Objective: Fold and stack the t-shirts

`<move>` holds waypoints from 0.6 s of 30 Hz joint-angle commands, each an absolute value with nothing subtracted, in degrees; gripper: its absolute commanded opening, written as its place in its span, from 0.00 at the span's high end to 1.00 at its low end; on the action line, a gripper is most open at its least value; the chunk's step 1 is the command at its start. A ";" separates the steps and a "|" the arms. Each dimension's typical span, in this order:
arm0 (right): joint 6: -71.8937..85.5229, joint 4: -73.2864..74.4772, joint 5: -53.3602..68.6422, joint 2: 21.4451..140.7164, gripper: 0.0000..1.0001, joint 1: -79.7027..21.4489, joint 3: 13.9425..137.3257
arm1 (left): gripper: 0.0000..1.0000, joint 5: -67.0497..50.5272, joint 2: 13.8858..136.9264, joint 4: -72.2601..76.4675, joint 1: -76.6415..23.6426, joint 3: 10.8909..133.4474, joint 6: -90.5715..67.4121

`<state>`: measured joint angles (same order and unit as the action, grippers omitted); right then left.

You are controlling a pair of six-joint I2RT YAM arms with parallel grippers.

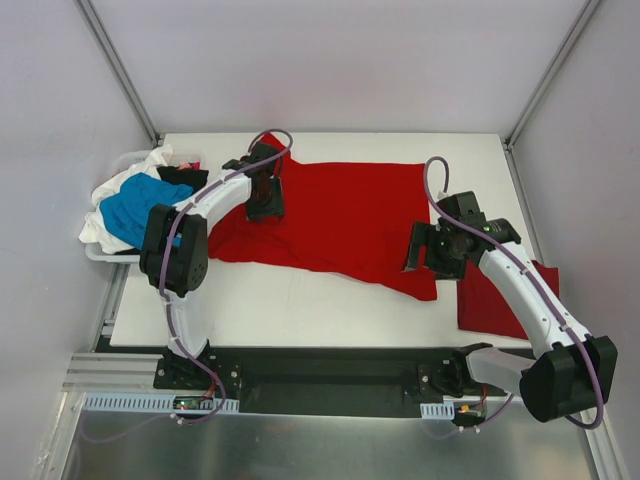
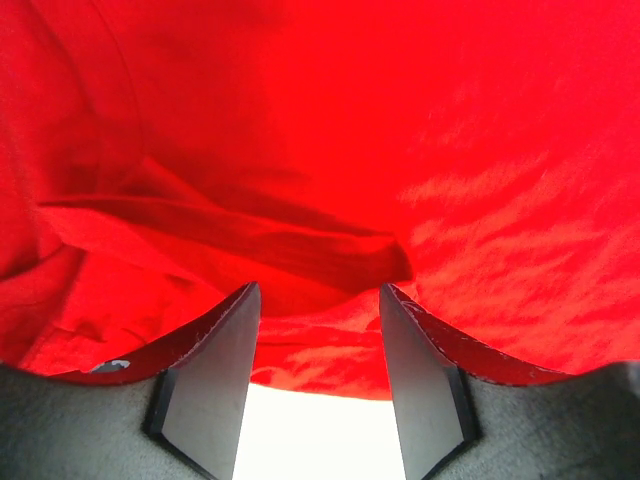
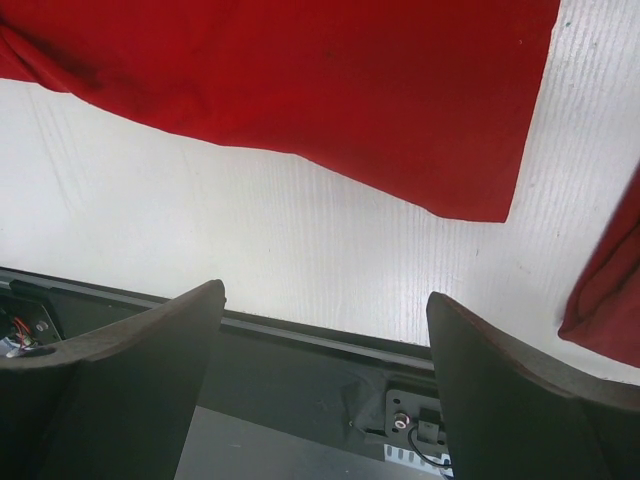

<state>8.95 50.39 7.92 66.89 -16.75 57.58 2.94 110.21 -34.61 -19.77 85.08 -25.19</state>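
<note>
While empty, right gripper [image 3: 325, 296] beside t-shirt [image 3: 300, 80]

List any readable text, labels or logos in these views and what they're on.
None readable.
The spread red t-shirt: plain, no print.
The folded red t-shirt: plain.
The pile of shirts: no print visible.
The connector plate by the arm base: any marking is too small to read.

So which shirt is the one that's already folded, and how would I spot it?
Start at the white table and go to its near right corner, by the right arm. The folded red t-shirt lies there: a small flat square, unlike the big red t-shirt spread across the middle.
</note>
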 commanded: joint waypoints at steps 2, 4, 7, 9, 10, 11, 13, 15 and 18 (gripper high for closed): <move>9.32 50.80 8.09 66.97 0.14 -17.14 57.74 | 0.49 4.75 105.84 -38.49 -19.86 88.16 -27.86; 9.23 50.45 8.17 66.71 0.14 -17.14 57.39 | 0.48 4.48 100.22 -38.50 -20.39 83.88 -28.39; 9.41 50.10 8.26 66.71 0.14 -17.23 57.04 | 0.48 4.92 93.71 -38.50 -20.48 75.01 -28.83; 9.58 49.66 8.52 66.97 0.14 -17.31 57.04 | 0.48 5.45 90.64 -38.32 -20.48 71.12 -28.48; 9.58 49.48 8.70 67.32 0.14 -17.31 57.30 | 0.48 5.62 89.75 -38.15 -20.48 68.15 -28.30; 9.67 49.31 8.70 67.50 0.14 -17.31 57.48 | 0.48 5.97 88.87 -37.97 -20.39 66.90 -28.30; 9.67 49.22 8.79 68.02 0.14 -17.49 57.92 | 0.48 6.50 87.80 -37.44 -20.22 63.91 -27.86; 9.84 48.87 8.88 68.73 0.14 -17.67 58.27 | 0.48 5.20 89.55 -36.31 -19.34 63.02 -27.34; 10.02 48.78 8.96 69.34 0.14 -18.37 58.88 | 0.50 3.61 95.08 -36.04 -18.99 66.60 -26.19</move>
<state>9.34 49.30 8.27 68.69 -17.43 57.41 4.84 90.13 -36.80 -19.75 64.12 -27.53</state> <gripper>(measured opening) 0.860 0.513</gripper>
